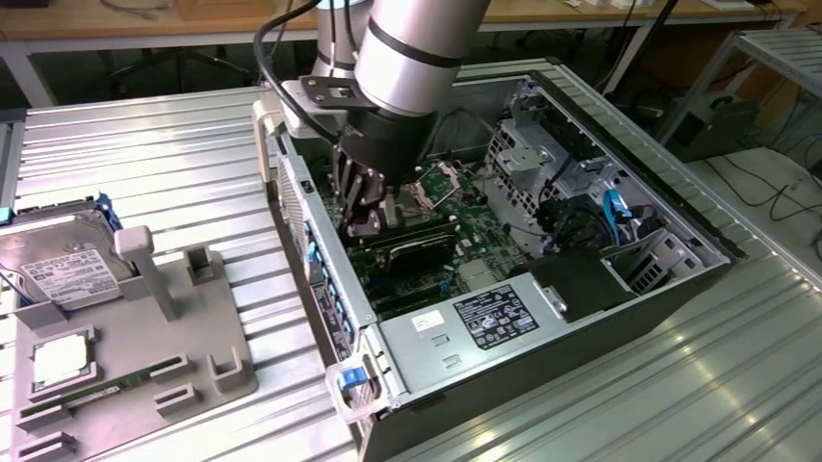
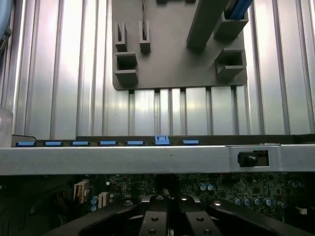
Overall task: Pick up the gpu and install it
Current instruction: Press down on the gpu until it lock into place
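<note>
So the gripper [image 1: 364, 223] is reaching down inside the open PC case [image 1: 668, 207], right over the motherboard [image 1: 482, 236] near the case's rear wall. The gpu [image 1: 408, 245] stands on edge below it among the slots, its black shroud facing sideways. The fingers look pressed close together at the card's end, though I can't tell whether they're actually pinching it. The hard drive [image 1: 58, 260] sits on the grey fixture tray [image 1: 192, 356] on the metal table [image 1: 167, 144].

open PC tower case [image 1: 668, 207] lying on its side on a ribbed metal surface [image 1: 167, 144], green motherboard [image 1: 482, 236] inside, labelled power supply [image 1: 495, 318] at the near end, grey parts holder [image 1: 141, 356] on the exterior view's left, hard drive [image 1: 58, 260] propped in it, CPU [image 1: 61, 361] too
</note>
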Controlling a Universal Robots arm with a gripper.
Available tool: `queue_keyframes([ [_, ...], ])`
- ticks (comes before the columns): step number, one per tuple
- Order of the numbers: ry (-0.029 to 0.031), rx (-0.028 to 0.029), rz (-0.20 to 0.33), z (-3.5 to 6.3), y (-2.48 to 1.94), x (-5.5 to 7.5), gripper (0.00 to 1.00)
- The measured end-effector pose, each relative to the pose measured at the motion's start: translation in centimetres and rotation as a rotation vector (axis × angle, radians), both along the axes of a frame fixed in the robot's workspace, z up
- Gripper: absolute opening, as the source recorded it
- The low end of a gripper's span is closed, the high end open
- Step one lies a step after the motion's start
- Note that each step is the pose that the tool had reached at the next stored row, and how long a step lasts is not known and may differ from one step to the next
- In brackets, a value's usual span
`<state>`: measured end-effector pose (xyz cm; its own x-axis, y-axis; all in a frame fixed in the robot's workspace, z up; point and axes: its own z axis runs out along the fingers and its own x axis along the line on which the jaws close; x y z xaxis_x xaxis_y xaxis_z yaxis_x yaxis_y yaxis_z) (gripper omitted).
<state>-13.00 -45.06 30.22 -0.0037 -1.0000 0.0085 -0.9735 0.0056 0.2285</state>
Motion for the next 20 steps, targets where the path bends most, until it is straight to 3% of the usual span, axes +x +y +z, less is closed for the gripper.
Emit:
queue_keyframes([
  [1,0.0194,-0.0004,0.0,-0.01,0.0,0.0,0.11],
  [2,0.0241,-0.001,0.0,-0.03,0.01,0.1,0.11],
  [6,0.0192,-0.0055,0.0,-0.48,0.1,0.4,0.11],
  [12,0.0046,-0.0113,0.0,-0.82,0.65,0.7,0.11],
  [13,0.0011,-0.0122,0.001,-0.85,0.8,0.8,0.11],
  [14,-0.0083,-0.0141,0.002,-0.87,1.01,0.8,0.11],
  [15,-0.0185,-0.0152,0.003,-0.88,1.12,0.8,0.11],
  [16,-0.0343,-0.0167,0.004,-0.89,1.19,0.8,0.11],
  [17,-0.044,-0.0177,0.005,-0.94,1.2,0.9,0.11],
  [20,-0.0607,-0.0209,0.005,-1.04,1.2,0.9,0.11],
])
